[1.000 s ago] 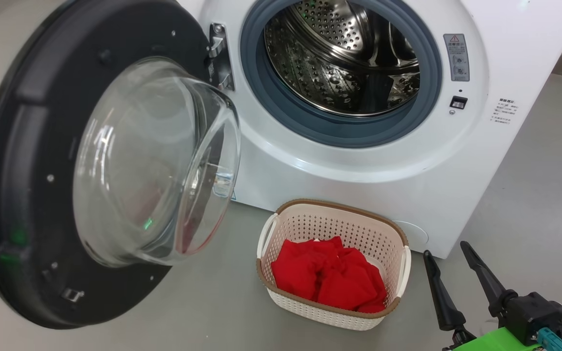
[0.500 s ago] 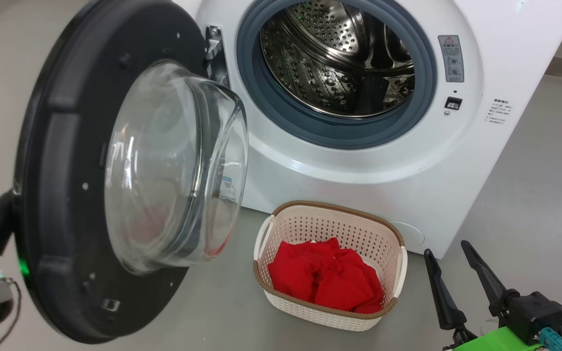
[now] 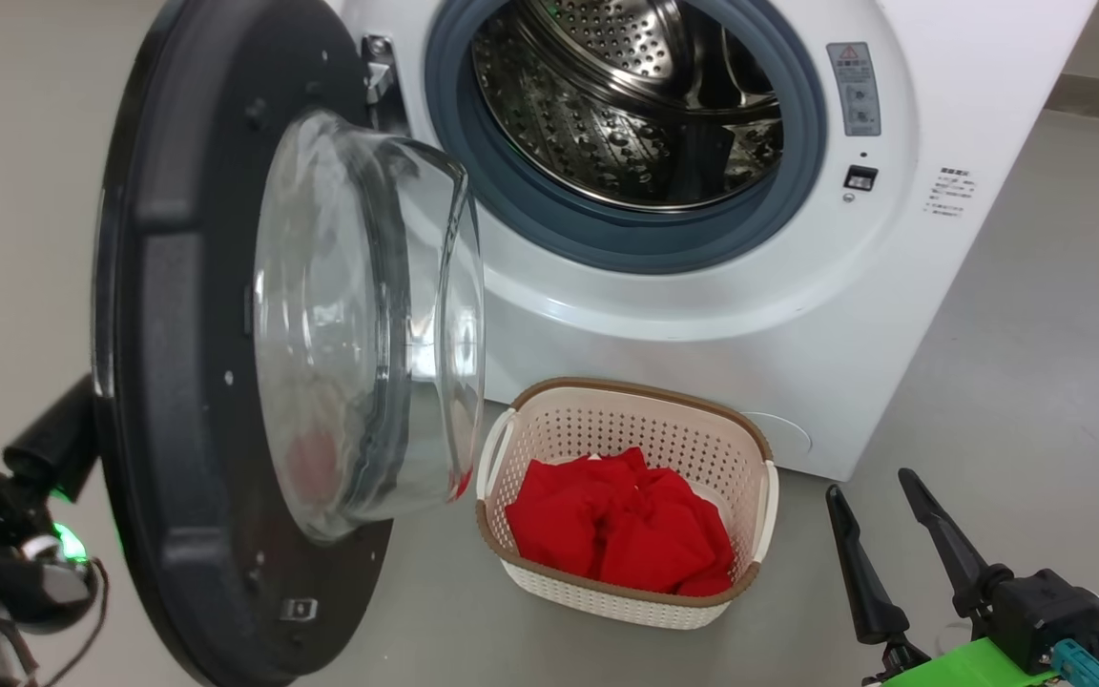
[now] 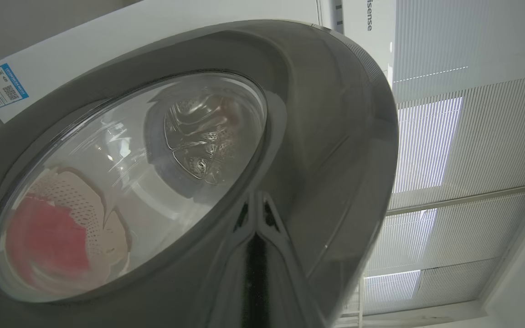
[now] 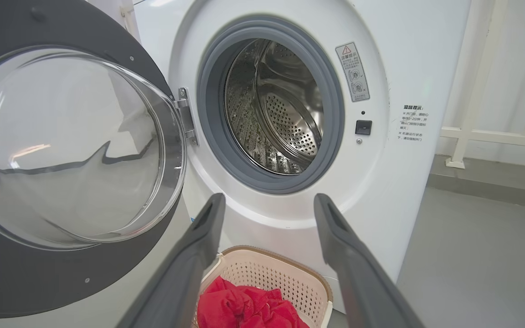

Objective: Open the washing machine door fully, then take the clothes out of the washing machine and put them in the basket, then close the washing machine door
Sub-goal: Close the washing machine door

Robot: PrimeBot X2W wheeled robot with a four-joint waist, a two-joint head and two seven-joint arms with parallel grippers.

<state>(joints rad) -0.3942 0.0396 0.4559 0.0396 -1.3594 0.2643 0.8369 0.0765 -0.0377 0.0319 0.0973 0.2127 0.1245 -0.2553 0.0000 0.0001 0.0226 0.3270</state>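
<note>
The washing machine door (image 3: 177, 315), black-rimmed with a bulging glass bowl, stands about half open, edge-on to me. My left gripper (image 3: 68, 429) is shut and sits behind the door's outer face; in the left wrist view its shut tips (image 4: 255, 237) press against the door's glossy rim (image 4: 335, 136). The washing machine (image 3: 941, 86) shows a bare steel drum (image 3: 626, 105). The red clothes (image 3: 616, 530) lie in the basket (image 3: 626, 391) on the floor before the machine. My right gripper (image 3: 867, 484) is open and holds nothing, right of the basket; in the right wrist view its fingertips (image 5: 269, 200) show just below the drum opening.
Grey floor (image 3: 1036, 334) stretches to the right of the machine. A white railing (image 5: 467, 132) and wall stand further right. The basket (image 5: 285, 273) sits directly under the door's swing path, close to the machine's front.
The door has swung rightwards toward the machine's opening, with my left gripper following behind it into view. The head camera has shifted a little. My right gripper has stayed put.
</note>
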